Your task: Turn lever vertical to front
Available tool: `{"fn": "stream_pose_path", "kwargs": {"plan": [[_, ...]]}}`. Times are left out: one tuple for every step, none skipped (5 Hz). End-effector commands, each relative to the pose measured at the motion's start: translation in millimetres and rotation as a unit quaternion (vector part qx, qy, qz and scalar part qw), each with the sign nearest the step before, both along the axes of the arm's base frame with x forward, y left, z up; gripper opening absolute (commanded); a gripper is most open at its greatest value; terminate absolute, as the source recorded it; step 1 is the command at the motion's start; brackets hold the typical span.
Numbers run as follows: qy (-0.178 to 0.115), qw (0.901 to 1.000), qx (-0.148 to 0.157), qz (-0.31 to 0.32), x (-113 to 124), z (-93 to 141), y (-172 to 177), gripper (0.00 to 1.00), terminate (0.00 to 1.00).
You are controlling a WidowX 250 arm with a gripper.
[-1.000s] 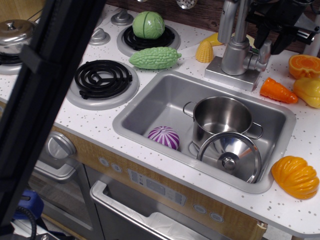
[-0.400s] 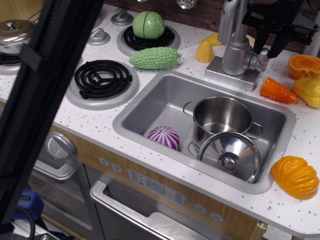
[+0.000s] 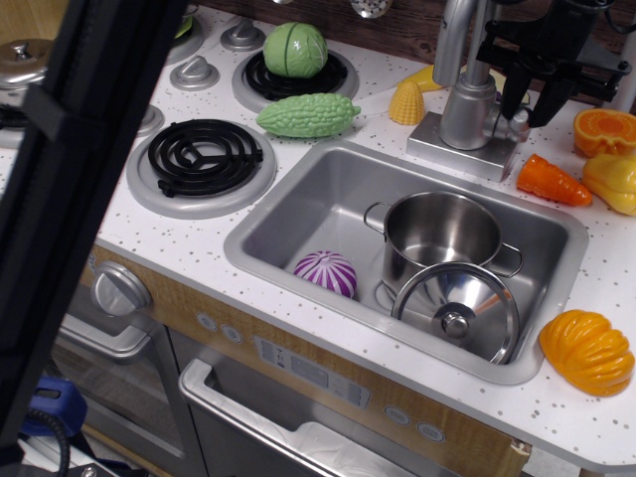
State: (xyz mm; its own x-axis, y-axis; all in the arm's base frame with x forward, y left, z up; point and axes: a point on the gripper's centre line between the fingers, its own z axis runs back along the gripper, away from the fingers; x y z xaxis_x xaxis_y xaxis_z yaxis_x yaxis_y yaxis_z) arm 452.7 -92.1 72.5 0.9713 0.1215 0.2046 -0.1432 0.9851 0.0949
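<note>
The silver faucet body (image 3: 467,104) stands on its base plate behind the sink, with the tall spout pipe (image 3: 449,30) rising from it. The lever (image 3: 517,125) shows as a short silver-grey piece on the right side of the body, low down; most of its paddle is hidden by the fingers. My black gripper (image 3: 531,101) hangs over it from above. One finger (image 3: 510,97) is next to the faucet body and the other is to the right, so they straddle the lever with a gap between them. I cannot tell if a finger touches it.
The sink (image 3: 298,214) holds a steel pot (image 3: 437,234), its lid (image 3: 457,308) and a purple vegetable (image 3: 326,271). An orange carrot (image 3: 552,181), a yellow pepper (image 3: 616,182) and an orange half (image 3: 604,129) lie right of the faucet, a corn cob (image 3: 405,102) left. A dark bar (image 3: 70,199) blocks the left.
The gripper has shifted slightly down at the faucet. The lever's paddle, upright a second ago, now shows only as a short low piece between the fingers.
</note>
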Motion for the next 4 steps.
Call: {"fn": "stream_pose_path", "kwargs": {"plan": [[-0.024, 0.9994, -0.023, -0.002, 0.3, -1.4, -3.5, 0.0, 0.0], [-0.017, 0.9993, -0.033, -0.001, -0.2, -9.2, -2.2, 0.0, 0.0], [-0.02, 0.9992, -0.034, -0.003, -0.3, -13.1, -0.8, 0.0, 0.0], [-0.015, 0.9996, -0.023, -0.005, -0.2, -1.0, -3.6, 1.0, 1.0]]}}
